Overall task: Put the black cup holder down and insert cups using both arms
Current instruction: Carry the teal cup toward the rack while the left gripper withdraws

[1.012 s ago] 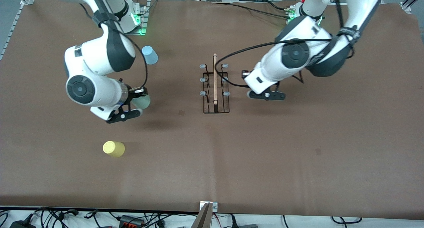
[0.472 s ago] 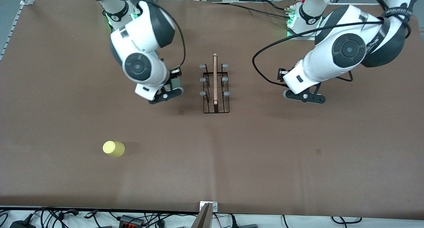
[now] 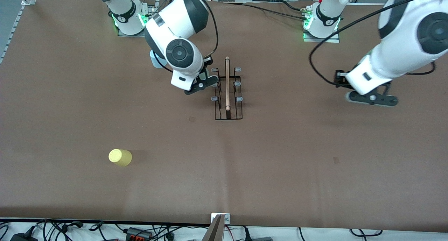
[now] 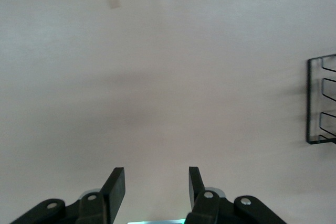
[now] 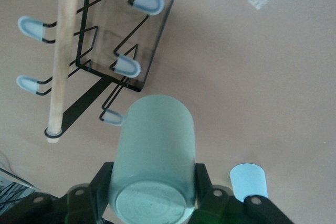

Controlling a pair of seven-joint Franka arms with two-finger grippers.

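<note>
The black cup holder stands mid-table, its wooden rod on top and grey-tipped prongs on both sides. My right gripper hovers beside the holder on the right arm's side, shut on the mint green cup. The cup's base faces the wrist camera and its mouth is near a prong tip. In the front view the arm hides this cup. The yellow cup sits nearer the front camera. The light blue cup stands close to the right arm's base. My left gripper is open and empty.
The left wrist view shows bare brown table under the open fingers, with one edge of the holder. Two small dark marks dot the table. Cables and a camera mount line the front edge.
The right arm has carried the mint green cup from its end of the table to the holder's side. The left arm has drawn away from the holder toward its own end, its jaws wider.
</note>
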